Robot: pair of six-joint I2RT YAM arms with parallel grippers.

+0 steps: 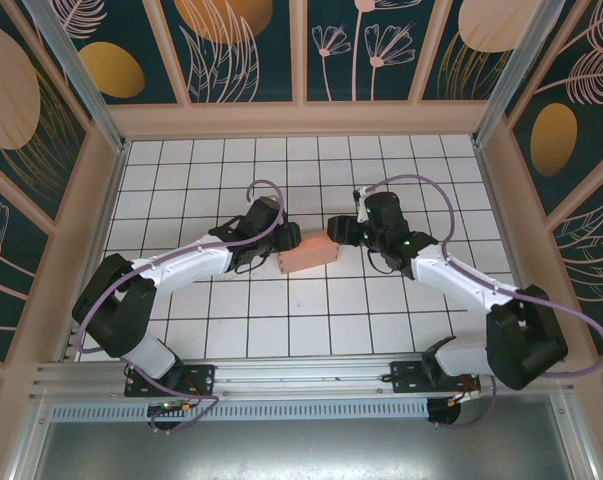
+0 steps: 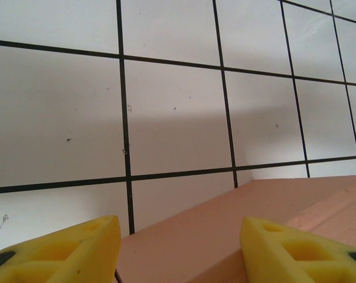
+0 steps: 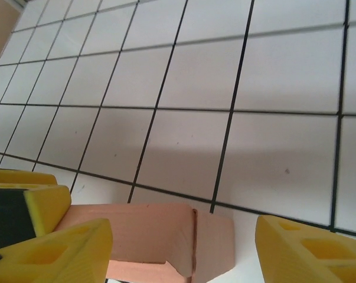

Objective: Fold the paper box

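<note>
Two arms reach inward over the white tiled table point(image 1: 311, 325), so take them from your left. The left arm point(image 1: 181, 265) stretches from its base at the near edge toward the middle, and the left gripper point(image 1: 283, 240) ends at the left end of the paper box point(image 1: 308, 252). Through the left wrist camera you see its yellow fingers point(image 2: 77, 247) standing apart with a salmon-pink face of the box between them. The box's edge meets the left-hand finger, and the other finger overlaps the box. You cannot tell whether they are squeezing it. The box itself is a compact, closed-up block lying flat on the tiles near the table's centre, its long side running left to right and tilted slightly. Just off its right end sits the right gripper point(image 1: 342, 229). In the right wrist camera its yellow fingers point(image 3: 307, 247) are spread wide, with the box's end low between them and bare tile showing between the cardboard and the right-hand finger, so nothing is pinched there. The right arm point(image 1: 461, 285) runs back from it to its base at the near edge.
</note>
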